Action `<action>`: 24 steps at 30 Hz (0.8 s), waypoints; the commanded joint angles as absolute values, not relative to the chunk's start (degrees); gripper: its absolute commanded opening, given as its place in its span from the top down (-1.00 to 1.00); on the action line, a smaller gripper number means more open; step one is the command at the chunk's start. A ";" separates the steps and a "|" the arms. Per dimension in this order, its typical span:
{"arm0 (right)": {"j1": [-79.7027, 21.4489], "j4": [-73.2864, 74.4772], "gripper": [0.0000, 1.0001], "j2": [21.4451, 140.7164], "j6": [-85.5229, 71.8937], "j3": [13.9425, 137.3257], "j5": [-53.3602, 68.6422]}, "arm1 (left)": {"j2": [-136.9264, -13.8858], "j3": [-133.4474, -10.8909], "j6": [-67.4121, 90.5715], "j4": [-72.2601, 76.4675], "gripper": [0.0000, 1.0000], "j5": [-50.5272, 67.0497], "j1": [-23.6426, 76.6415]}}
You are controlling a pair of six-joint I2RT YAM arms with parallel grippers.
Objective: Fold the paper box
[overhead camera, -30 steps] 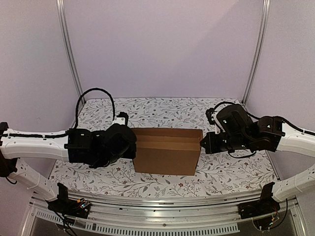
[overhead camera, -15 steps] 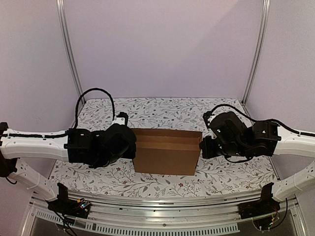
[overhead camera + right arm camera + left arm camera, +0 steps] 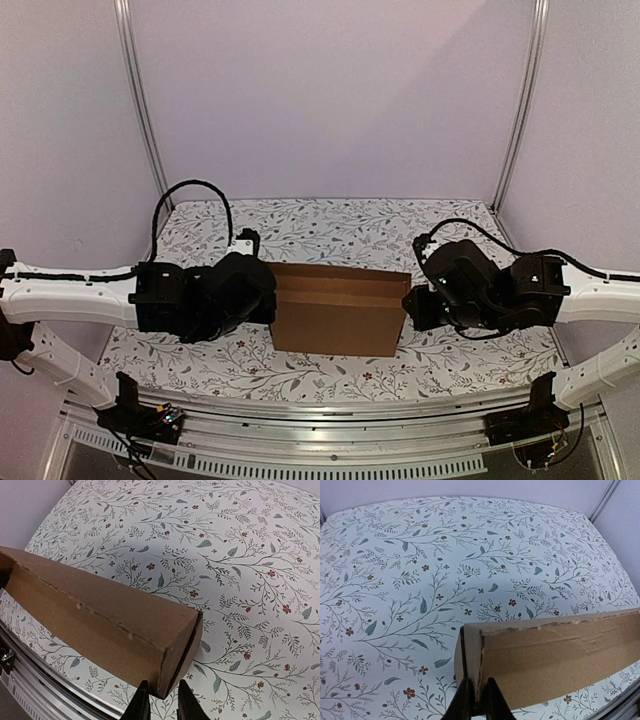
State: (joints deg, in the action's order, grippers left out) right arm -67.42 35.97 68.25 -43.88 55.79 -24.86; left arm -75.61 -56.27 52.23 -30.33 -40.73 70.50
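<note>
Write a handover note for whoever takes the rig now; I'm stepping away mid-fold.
State of the left gripper: shut on the left end wall of the paper box.
State of the right gripper: jaws slightly apart, astride the box's right end corner, not visibly clamping.
Box: middle of the table, between the arms, long side toward the bases.
Done: the cardboard already has a shallow box shape.
To do: probably seat the ends and close the lid; whether it is tucked cannot be seen.
</note>
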 commanded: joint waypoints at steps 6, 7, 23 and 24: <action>-68.34 39.22 0.11 66.65 -39.84 59.46 -25.39 | -76.12 -54.14 53.17 -34.32 0.78 -36.30 72.31; -68.31 39.64 0.07 66.23 -38.57 60.31 -25.38 | -76.04 -54.06 53.17 -34.43 0.78 -36.30 72.33; -68.27 35.22 0.90 69.92 -19.37 76.26 -32.18 | -75.20 -54.45 52.94 -35.48 0.76 -36.61 72.33; -68.10 34.47 0.96 70.94 -18.68 76.70 -32.08 | -75.11 -54.37 52.84 -35.45 0.76 -36.57 72.33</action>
